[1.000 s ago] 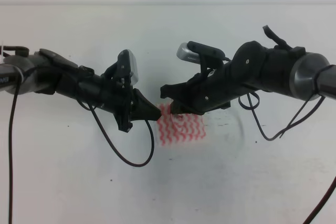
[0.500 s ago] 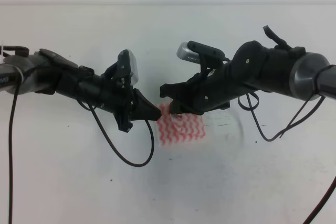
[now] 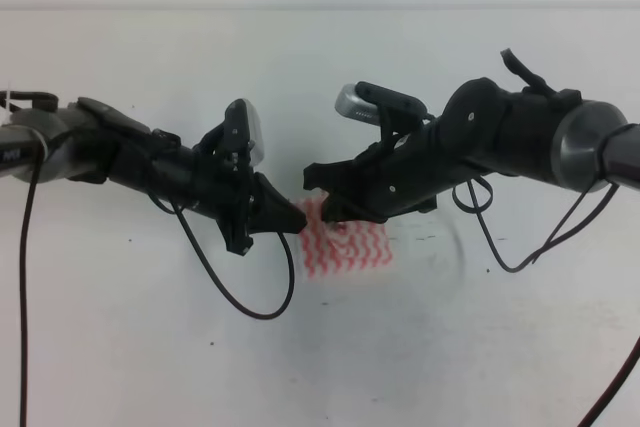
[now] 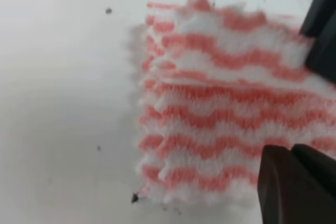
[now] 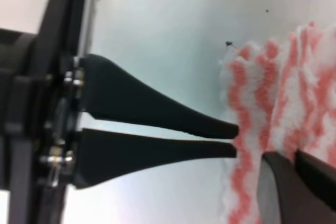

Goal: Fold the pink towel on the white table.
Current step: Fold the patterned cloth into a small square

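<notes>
— Pink-and-white zigzag cloth: where did the pink towel (image 3: 345, 247) lie?

— Flat on the white table (image 3: 120, 347), already in layers, between both arms. The left end effector (image 3: 296, 218), tips drawn together on nothing visible, touched its 9 o'clock edge.

— And the right?

— The right end effector (image 3: 316, 174) hovered near the 12 o'clock corner; whether it was parted or together could not be told. Judged nearer: the left.

Both arms are showing matte black housings with grey cylindrical joints, thin black cables looping beneath them, and tapered black fingers (image 5: 157, 114) with small silver screws.
</notes>
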